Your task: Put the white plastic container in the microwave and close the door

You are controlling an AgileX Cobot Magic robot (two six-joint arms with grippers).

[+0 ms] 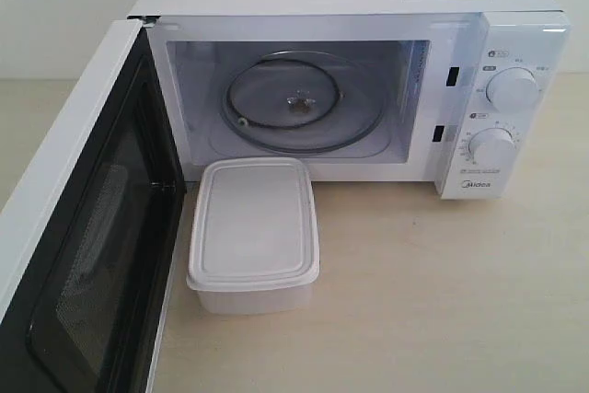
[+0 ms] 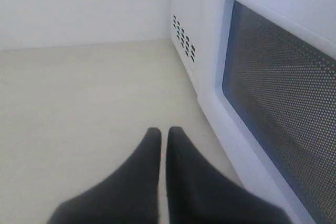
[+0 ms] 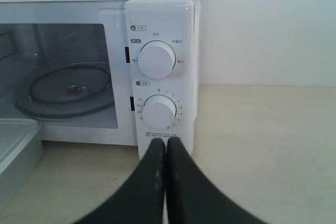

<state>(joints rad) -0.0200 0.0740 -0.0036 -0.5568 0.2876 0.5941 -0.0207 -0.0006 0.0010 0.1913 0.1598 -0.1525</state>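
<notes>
A pale counter [image 1: 442, 292] fills the lower right of the exterior view, its surface a light cream with faint streaks of grain (a matte finish, with only a soft sheen). Behind it rises a plain white wall [image 1: 55, 6], seen at the upper left and again as a narrow strip at the right edge. The left wrist view shows the same cream surface reaching back to meet the wall in a straight line. In the right wrist view counter and wall meet likewise, the wall evenly lit
</notes>
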